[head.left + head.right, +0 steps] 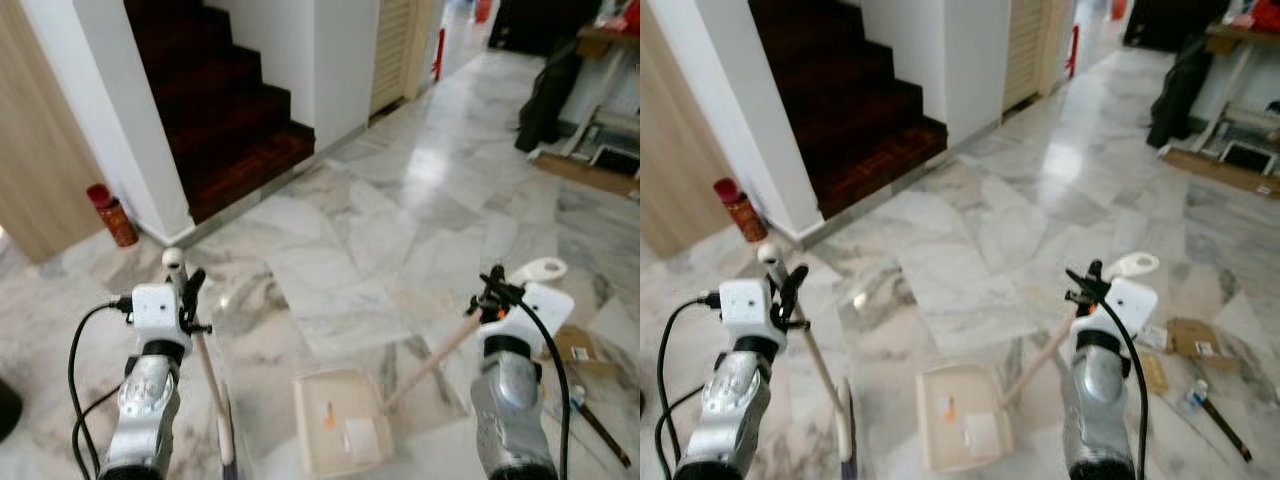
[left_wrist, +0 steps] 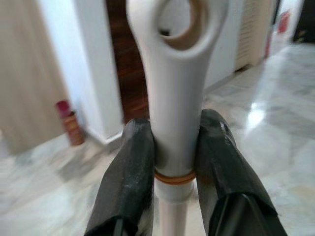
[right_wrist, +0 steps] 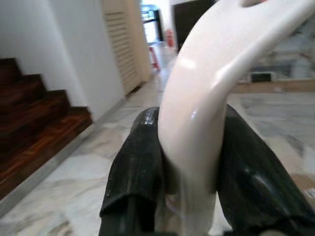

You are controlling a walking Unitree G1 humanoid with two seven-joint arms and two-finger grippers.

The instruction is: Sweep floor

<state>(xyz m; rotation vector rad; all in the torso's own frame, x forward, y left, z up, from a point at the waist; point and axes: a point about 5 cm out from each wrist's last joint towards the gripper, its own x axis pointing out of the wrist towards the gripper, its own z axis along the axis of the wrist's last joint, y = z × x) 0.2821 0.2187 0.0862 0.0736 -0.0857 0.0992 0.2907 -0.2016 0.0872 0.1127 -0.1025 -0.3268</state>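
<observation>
- Broom (image 1: 212, 385): pale wooden stick with a white plastic cap (image 2: 175, 73) that has a hanging hole; standing near upright, leaning slightly, head down by the marble floor (image 1: 400, 230) at the frame's lower edge, mostly cut off.
- Dustpan (image 1: 340, 420): cream rectangular tray lying flat on the floor, between broom and its own handle, holding a white scrap and an orange bit.
- Dustpan handle (image 1: 430, 362): long wooden stick slanting up to the right, ending in a white looped grip (image 1: 540, 270).
</observation>
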